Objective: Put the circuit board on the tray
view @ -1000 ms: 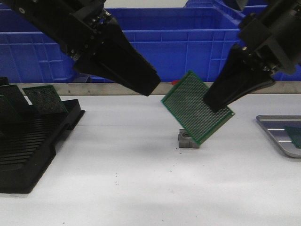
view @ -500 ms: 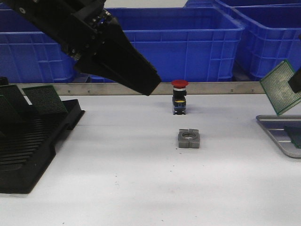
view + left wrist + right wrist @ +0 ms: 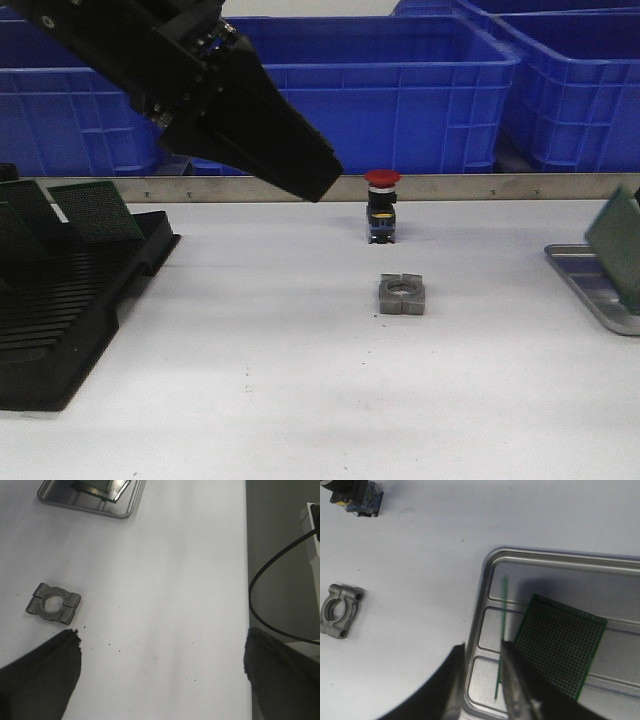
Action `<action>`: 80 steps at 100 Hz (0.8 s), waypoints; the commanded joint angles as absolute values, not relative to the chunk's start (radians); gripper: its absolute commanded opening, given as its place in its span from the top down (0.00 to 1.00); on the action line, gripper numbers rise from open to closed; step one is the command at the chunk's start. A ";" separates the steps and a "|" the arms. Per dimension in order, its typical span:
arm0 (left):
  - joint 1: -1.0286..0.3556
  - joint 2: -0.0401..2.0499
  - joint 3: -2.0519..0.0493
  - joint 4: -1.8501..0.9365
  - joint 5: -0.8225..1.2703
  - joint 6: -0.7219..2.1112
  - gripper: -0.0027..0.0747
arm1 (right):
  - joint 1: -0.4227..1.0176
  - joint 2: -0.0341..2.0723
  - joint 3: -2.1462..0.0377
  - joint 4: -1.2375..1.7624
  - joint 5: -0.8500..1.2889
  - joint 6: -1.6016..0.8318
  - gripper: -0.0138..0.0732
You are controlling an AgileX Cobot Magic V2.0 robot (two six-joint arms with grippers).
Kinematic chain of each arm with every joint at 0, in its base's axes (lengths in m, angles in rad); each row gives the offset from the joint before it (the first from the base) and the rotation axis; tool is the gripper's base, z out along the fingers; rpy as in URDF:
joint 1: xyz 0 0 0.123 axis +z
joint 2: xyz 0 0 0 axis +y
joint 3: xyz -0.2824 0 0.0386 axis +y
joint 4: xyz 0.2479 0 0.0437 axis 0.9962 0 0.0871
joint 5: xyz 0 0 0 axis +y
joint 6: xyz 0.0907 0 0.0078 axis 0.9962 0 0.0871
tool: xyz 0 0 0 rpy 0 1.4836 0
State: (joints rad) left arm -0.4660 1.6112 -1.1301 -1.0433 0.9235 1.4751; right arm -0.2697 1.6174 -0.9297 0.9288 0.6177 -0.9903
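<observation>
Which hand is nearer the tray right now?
Right. The right hand is letting go of a circuit board edge-on directly over the tray. The left hand hangs over the table's middle-left, far from it.

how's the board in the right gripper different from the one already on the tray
The board in the gripper stands on edge, seen as a thin green line from the right wrist; the resting board lies flat, its dotted face showing. The standing board is being released by the right gripper above the tray; the resting board lies loose in it. Both are green.
</observation>
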 commanded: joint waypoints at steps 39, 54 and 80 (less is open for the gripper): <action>-0.450 1.568 -1.155 -1.104 1.008 1.462 0.47 | -0.278 1.527 -0.998 0.933 0.713 -1.024 0.39; -0.382 1.566 -1.167 -1.100 1.114 1.462 0.99 | -0.278 1.473 -0.998 0.922 0.767 -1.053 0.88; -0.248 1.540 -1.193 -1.098 1.254 1.392 0.99 | -0.264 1.360 -0.981 1.000 0.779 -1.165 0.91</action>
